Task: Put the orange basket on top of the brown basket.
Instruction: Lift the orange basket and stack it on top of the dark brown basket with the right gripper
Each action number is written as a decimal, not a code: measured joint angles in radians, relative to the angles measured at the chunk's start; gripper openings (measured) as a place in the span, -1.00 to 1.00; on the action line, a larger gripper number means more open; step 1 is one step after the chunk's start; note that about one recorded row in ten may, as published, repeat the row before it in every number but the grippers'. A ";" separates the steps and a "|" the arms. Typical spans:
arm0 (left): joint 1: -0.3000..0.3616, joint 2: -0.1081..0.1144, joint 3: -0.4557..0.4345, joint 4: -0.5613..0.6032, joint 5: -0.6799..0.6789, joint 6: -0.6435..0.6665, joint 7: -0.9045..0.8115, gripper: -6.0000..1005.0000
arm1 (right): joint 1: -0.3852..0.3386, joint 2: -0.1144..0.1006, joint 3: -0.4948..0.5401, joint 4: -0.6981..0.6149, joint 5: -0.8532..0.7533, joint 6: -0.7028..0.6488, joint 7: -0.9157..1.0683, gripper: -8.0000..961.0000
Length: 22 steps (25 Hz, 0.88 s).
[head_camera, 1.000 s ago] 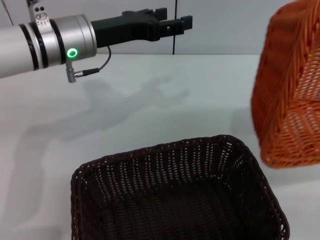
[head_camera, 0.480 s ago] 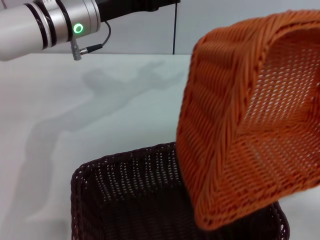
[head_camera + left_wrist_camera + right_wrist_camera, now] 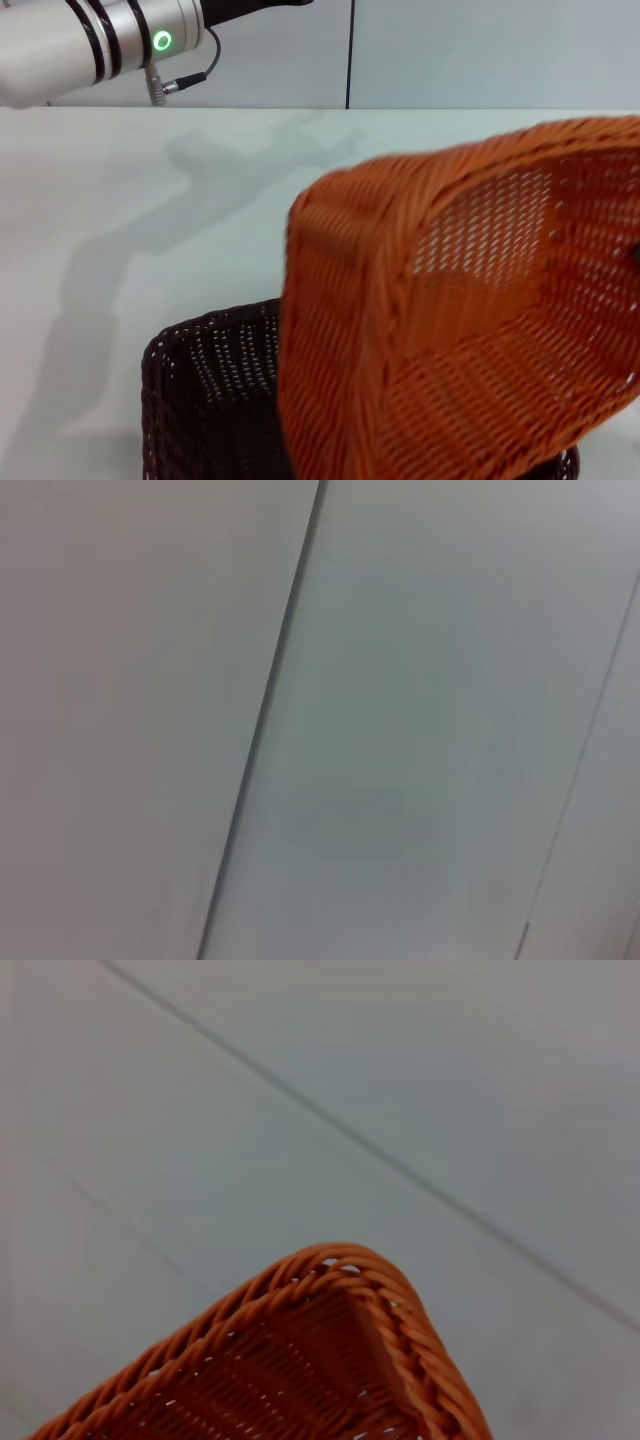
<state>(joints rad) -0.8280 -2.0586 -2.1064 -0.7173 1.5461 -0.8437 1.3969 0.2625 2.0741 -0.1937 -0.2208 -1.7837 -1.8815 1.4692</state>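
At the upper left of the head frame the left arm (image 3: pixel 95 40) is raised over the white worktop (image 3: pixel 200 220); its end effector is out of frame. The brown basket (image 3: pixel 200 390) sits at lower centre. The orange basket (image 3: pixel 450 320) hangs tilted over it, filling the lower right. The right end effector is clenched on the orange basket.

Orange basket (image 3: pixel 400 340): woven, braided rim, airborne and steeply tilted, open mouth facing 3 o'clock; one rim corner shows in the right wrist view (image 3: pixel 340 1360). Brown basket (image 3: pixel 195 385): dark open-weave, upright on the tabletop at 6 o'clock, partly hidden under the orange one.
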 joint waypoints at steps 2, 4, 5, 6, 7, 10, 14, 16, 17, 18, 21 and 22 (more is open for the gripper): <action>-0.009 0.001 -0.001 0.015 0.000 0.013 0.010 0.72 | 0.003 0.000 -0.002 0.008 -0.040 -0.002 -0.010 -0.68; -0.025 0.001 -0.002 0.036 0.000 0.036 0.027 0.72 | 0.004 0.001 -0.002 0.013 -0.077 -0.003 -0.015 -0.68; -0.025 0.001 -0.002 0.036 0.000 0.036 0.027 0.72 | 0.004 0.001 -0.002 0.013 -0.077 -0.003 -0.015 -0.68; -0.028 0.001 -0.002 0.039 0.000 0.039 0.031 0.72 | 0.002 0.001 -0.002 0.015 -0.084 -0.003 -0.016 -0.68; -0.031 0.001 -0.002 0.042 0.000 0.044 0.036 0.72 | 0.001 0.002 -0.002 0.016 -0.092 -0.003 -0.016 -0.68; -0.034 0.001 -0.002 0.045 0.000 0.051 0.041 0.72 | -0.006 0.001 -0.003 0.020 -0.109 -0.001 -0.014 -0.68; -0.037 -0.001 -0.001 0.047 0.000 0.069 0.041 0.72 | -0.001 -0.002 -0.005 0.017 -0.149 0.018 -0.007 -0.68; -0.042 -0.001 -0.001 0.051 0.000 0.070 0.042 0.72 | 0.004 -0.003 -0.006 0.016 -0.161 0.023 -0.005 -0.68; -0.044 -0.001 -0.001 0.054 0.000 0.072 0.042 0.72 | 0.010 -0.004 -0.006 0.015 -0.174 0.025 -0.004 -0.68; -0.044 -0.001 -0.001 0.054 0.000 0.072 0.042 0.72 | 0.017 -0.004 -0.006 0.012 -0.187 0.027 -0.002 -0.68; -0.046 -0.001 -0.001 0.056 -0.001 0.075 0.043 0.72 | 0.037 -0.005 -0.009 -0.004 -0.221 0.029 0.008 -0.68; -0.046 -0.002 -0.001 0.056 -0.001 0.075 0.043 0.72 | 0.037 -0.005 -0.009 -0.004 -0.221 0.029 0.008 -0.59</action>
<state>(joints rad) -0.8743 -2.0602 -2.1075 -0.6613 1.5452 -0.7687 1.4402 0.2994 2.0686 -0.2032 -0.2251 -2.0049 -1.8520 1.4770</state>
